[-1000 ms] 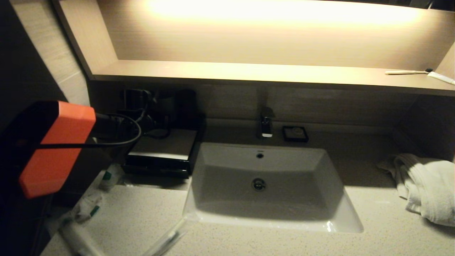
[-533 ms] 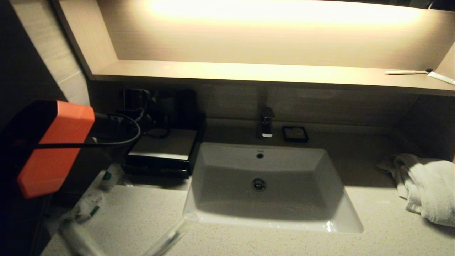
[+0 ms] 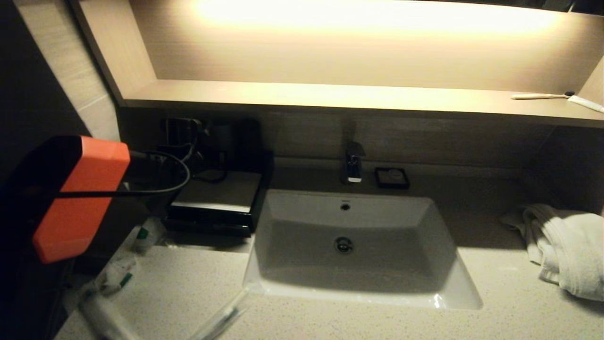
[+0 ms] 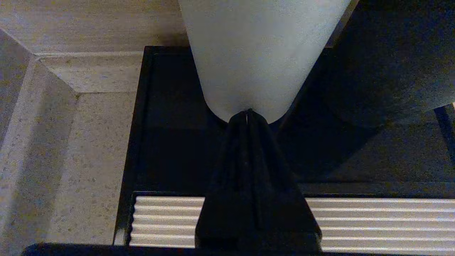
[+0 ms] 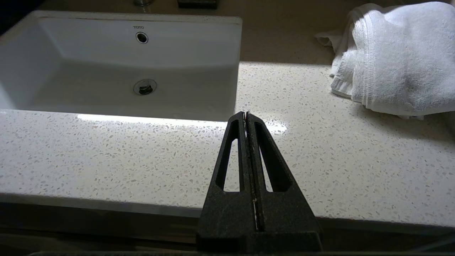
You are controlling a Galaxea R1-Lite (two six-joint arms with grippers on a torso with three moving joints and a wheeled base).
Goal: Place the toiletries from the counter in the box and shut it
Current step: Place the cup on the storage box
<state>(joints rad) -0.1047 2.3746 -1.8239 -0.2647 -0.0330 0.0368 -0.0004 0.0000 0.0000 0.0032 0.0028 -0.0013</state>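
Observation:
The black box (image 3: 217, 203) with its pale top panel stands on the counter (image 3: 188, 293), left of the sink. Several white toiletries lie at the counter's front left: a sachet with a green mark (image 3: 141, 236), another sachet (image 3: 115, 276), a tube (image 3: 101, 314) and a clear-wrapped toothbrush (image 3: 222, 318). My left arm's orange wrist housing (image 3: 80, 198) hangs over that corner. The left gripper (image 4: 247, 112) is shut and holds nothing; it points over the box's ribbed pale panel (image 4: 373, 220) at a pale tapered cup (image 4: 263, 53). My right gripper (image 5: 246, 113) is shut and empty above the counter's front edge.
A white sink basin (image 3: 349, 245) fills the middle, with a faucet (image 3: 353, 165) and a small black soap dish (image 3: 391, 177) behind it. A folded white towel (image 3: 566, 245) lies at the right. On the lit shelf rests a bare toothbrush (image 3: 538, 96).
The left arm's orange housing has shifted slightly to the right. Nothing else has moved.

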